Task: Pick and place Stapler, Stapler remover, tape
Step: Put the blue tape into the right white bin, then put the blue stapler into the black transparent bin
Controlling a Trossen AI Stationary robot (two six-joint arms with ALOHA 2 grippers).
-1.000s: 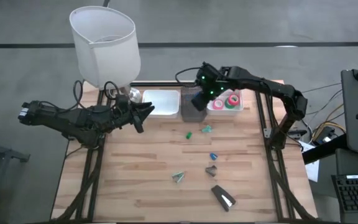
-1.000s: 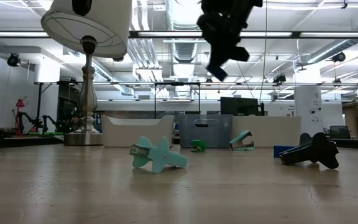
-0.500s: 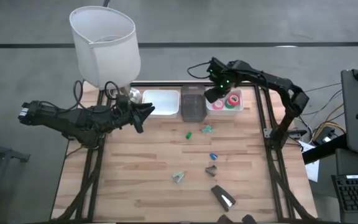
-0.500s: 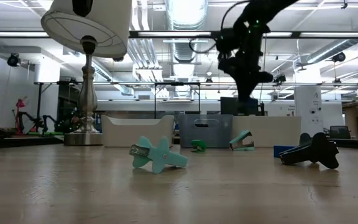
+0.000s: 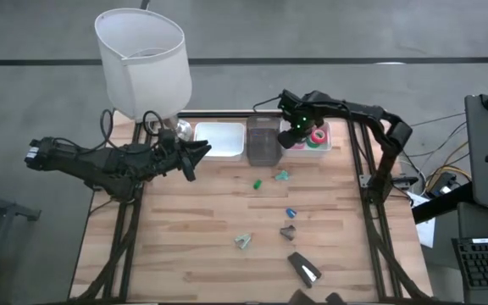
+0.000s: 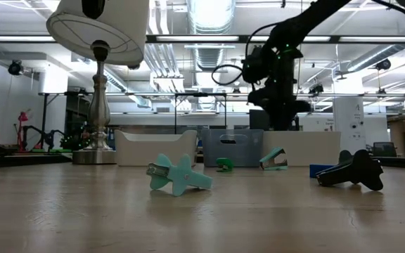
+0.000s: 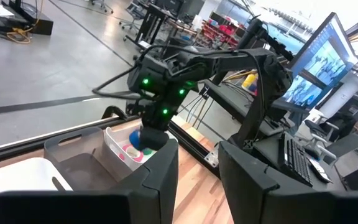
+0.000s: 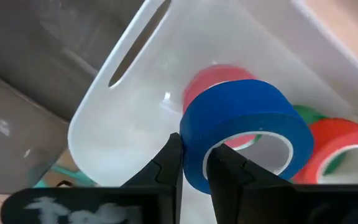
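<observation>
My right gripper hangs over the white bin at the table's far edge, shut on a blue tape roll. Pink, red and green rolls lie in that bin. The black stapler lies flat near the table's near edge. Teal removers and a dark one rest on the wood. My left gripper waits open at the far left, by the lamp. My right gripper pinches the blue roll's wall at one side of the ring, one finger in the hole and the other outside. The fingers come from above, pointing almost straight down. The roll is lifted clear, just above the rolls in the bin.
A grey bin and another white bin stand left of the tape bin. The lamp stands at the far left corner. Small green and blue bits lie mid-table. Bare wood spreads on the left half.
My right gripper, holding the blue roll, has moved from above the grey bin toward the table's right and come down over the white tape bin. The left arm has kept still.
</observation>
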